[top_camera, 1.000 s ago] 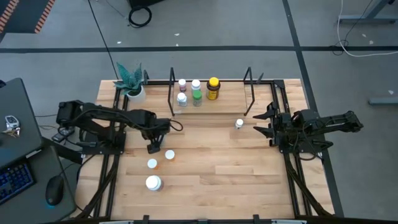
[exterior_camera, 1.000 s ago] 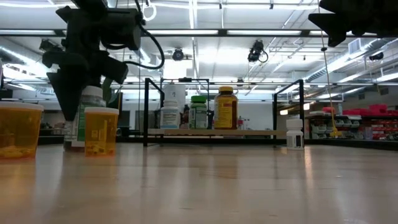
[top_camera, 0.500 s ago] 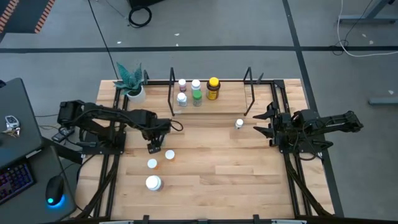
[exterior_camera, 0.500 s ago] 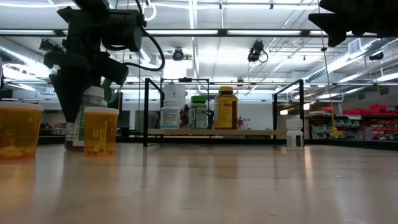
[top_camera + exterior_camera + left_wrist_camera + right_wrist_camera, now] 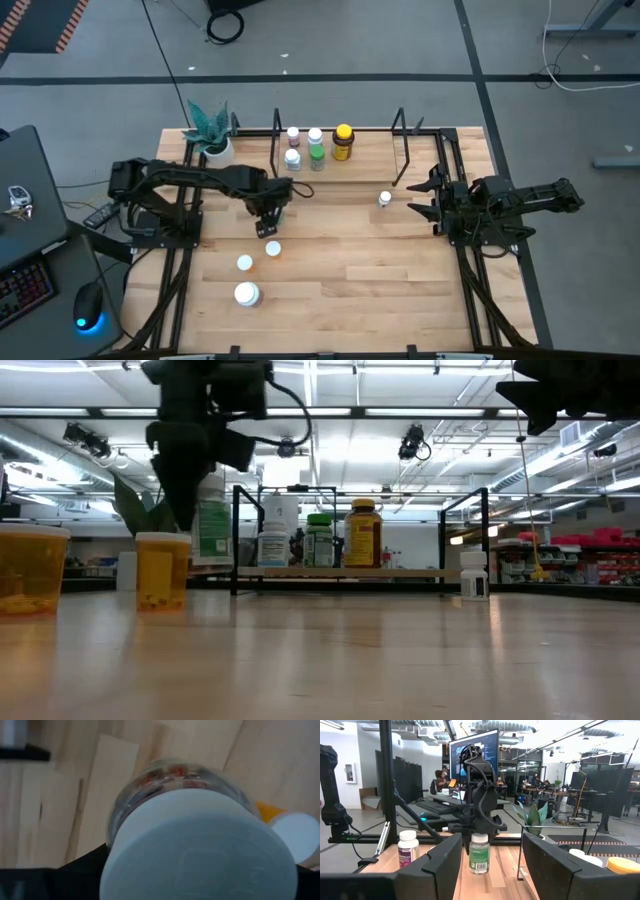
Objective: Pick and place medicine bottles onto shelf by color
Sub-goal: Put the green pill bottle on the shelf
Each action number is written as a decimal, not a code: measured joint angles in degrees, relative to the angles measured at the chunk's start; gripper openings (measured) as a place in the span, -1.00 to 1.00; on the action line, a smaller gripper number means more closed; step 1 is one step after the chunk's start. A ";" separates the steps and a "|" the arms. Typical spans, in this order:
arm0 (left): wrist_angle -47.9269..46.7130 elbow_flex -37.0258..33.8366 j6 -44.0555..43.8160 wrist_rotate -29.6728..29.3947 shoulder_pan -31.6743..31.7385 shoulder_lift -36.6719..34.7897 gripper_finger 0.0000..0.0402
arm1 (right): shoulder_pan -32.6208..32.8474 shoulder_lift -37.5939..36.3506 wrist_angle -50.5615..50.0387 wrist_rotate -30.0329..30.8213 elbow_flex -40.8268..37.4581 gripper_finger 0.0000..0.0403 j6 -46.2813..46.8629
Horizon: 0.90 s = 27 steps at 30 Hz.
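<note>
The left pincer (image 5: 268, 226), clamping a green-labelled bottle (image 5: 212, 522), has lifted it toward the shelf (image 5: 370, 168).

Left end effector (image 5: 268, 226) fingers hidden behind held bottle (image 5: 195, 840); bottle's cap cut off by frame edge. Shelf bottles' (image 5: 316, 150) labels too small to read.

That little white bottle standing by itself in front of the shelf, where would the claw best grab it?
Around its round body, just below the cap, coming in level from the right arm's side. The little white bottle stands upright, apart from the other bottles, and the open right claw faces it.
</note>
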 joint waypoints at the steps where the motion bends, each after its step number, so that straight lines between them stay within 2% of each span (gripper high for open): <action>1: -0.46 1.55 0.76 0.00 0.00 1.57 0.36 | 0.00 0.00 0.01 0.00 0.00 0.08 0.00; 10: -1.27 17.99 11.71 -0.07 0.59 14.20 0.36 | 0.00 0.00 0.02 -0.02 0.00 0.08 0.00; 19: -3.28 34.62 18.13 -1.74 3.27 24.17 0.37 | 0.00 0.00 0.00 -0.04 0.00 0.08 0.00; 27: -3.72 47.57 22.75 -10.45 5.98 32.79 0.37 | 0.00 0.00 0.00 -0.04 0.00 0.08 0.00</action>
